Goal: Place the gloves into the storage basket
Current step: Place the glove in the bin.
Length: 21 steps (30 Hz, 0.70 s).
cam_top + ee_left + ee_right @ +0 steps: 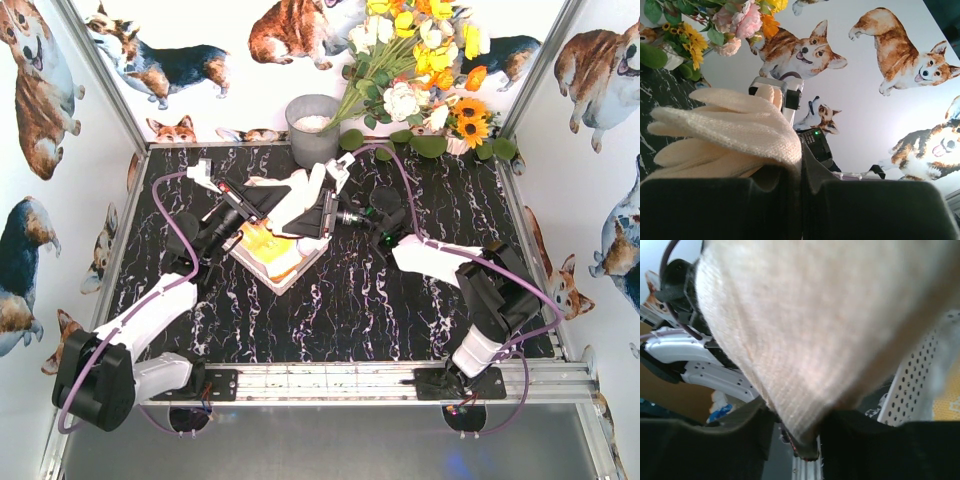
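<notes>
A cream-white glove (296,193) hangs stretched between both grippers just above the far corner of the white lattice storage basket (292,279). My left gripper (252,204) is shut on one end of it; in the left wrist view (801,165) the cream glove (725,130) is pinched between the dark fingers. My right gripper (322,214) is closing on the other end, and in the right wrist view (797,425) the glove (830,325) fills the frame. A yellow glove (262,243) lies in the basket. The basket wall (920,385) shows in the right wrist view.
A grey metal bucket (312,128) with something white in it stands at the back. Artificial flowers (420,70) fill the back right corner. Corgi-print walls close in three sides. The aluminium rail (340,380) with the arm bases runs along the near edge.
</notes>
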Each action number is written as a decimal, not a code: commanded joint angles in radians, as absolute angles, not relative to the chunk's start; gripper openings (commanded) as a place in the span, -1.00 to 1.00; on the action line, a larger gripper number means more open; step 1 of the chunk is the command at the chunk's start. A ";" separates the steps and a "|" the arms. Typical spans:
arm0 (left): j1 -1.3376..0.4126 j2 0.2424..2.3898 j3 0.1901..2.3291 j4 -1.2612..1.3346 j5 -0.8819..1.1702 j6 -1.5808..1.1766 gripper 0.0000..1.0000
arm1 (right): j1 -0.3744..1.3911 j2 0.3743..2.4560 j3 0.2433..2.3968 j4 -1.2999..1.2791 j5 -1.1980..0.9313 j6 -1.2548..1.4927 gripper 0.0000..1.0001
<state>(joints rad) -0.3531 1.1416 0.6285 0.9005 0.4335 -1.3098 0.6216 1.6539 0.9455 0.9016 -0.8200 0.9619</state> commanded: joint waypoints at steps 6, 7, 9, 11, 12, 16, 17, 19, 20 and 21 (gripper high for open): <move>-0.304 1.121 0.619 0.772 0.390 -1.218 -0.96 | 0.628 1.646 0.999 0.899 -0.843 1.059 -1.00; -0.295 1.123 0.603 0.758 0.383 -1.220 -0.95 | 0.628 1.648 1.000 0.881 -0.846 1.089 -1.00; -0.281 1.123 0.577 0.725 0.366 -1.226 -0.91 | 0.629 1.652 0.999 0.821 -0.858 1.154 -1.00; -0.268 1.122 0.559 0.664 0.350 -1.226 -0.82 | 0.629 1.656 0.999 0.707 -0.868 1.183 -1.00; -0.262 1.123 0.548 0.646 0.345 -1.226 -0.83 | 0.629 1.658 0.998 0.646 -0.873 1.186 -1.00; -0.226 1.141 0.510 0.626 0.356 -1.239 -0.66 | 0.629 1.657 0.990 0.487 -0.879 1.176 -1.00; -0.218 1.150 0.505 0.627 0.367 -1.241 -0.63 | 0.630 1.656 0.992 0.461 -0.879 1.175 -1.00; -0.208 1.178 0.507 0.628 0.396 -1.244 -0.58 | 0.629 1.660 1.005 0.419 -0.884 1.169 -1.00; -0.207 1.193 0.508 0.632 0.408 -1.248 -0.57 | 0.629 1.663 1.013 0.405 -0.887 1.170 -1.00; -0.206 1.210 0.507 0.635 0.422 -1.254 -0.55 | 0.629 1.665 1.021 0.390 -0.891 1.172 -1.00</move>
<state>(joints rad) -0.2214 1.1679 0.5098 0.6315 0.3817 -1.2415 0.6273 1.6600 0.9554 0.4770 -0.8642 1.1637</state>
